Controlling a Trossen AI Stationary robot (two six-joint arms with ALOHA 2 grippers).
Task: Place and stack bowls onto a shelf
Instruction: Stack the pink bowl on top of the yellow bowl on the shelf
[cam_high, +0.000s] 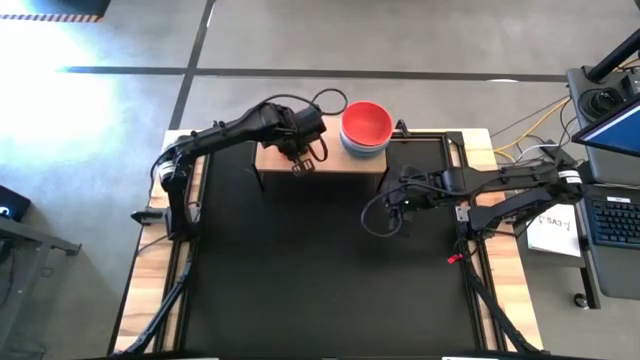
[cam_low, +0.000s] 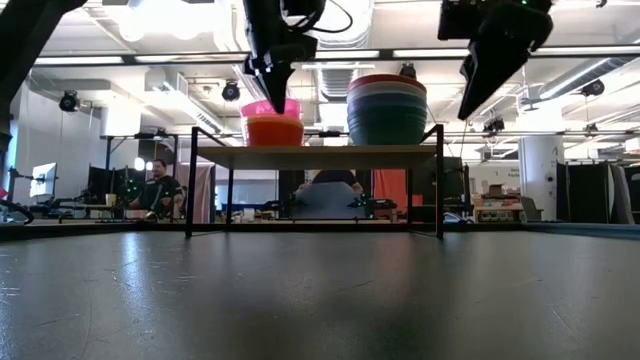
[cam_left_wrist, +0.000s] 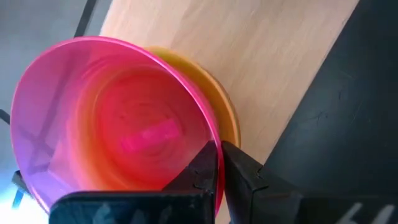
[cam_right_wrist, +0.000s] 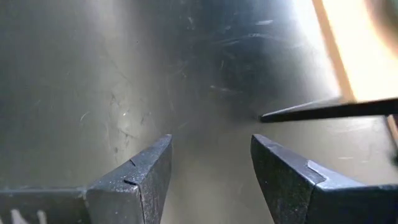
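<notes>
Nearly finished, by the look of it. On the right half of the shelf (cam_low: 315, 155) stands a stack of large bowls (cam_low: 387, 108), red on top, teal and blue-grey rims visible under it in the low view; seen from above as a red bowl (cam_high: 367, 122) over a pale rim. On the left half sits a stack of small bowls (cam_low: 272, 123): orange-red outermost, yellow-orange showing at its edge in the left wrist view, magenta bowl (cam_left_wrist: 112, 124) nested on top. Cannot count every bowl in either stack. No loose bowl seen anywhere on the black mat (cam_high: 320, 260).

Left gripper (cam_left_wrist: 218, 163) pinched narrow on the magenta bowl's rim, directly over the left stack. Probably the last placement: remaining, only to let go and lift clear.

Right gripper (cam_right_wrist: 211, 171) part open and empty, hanging over the mat just near of the shelf's right end, waiting.
</notes>
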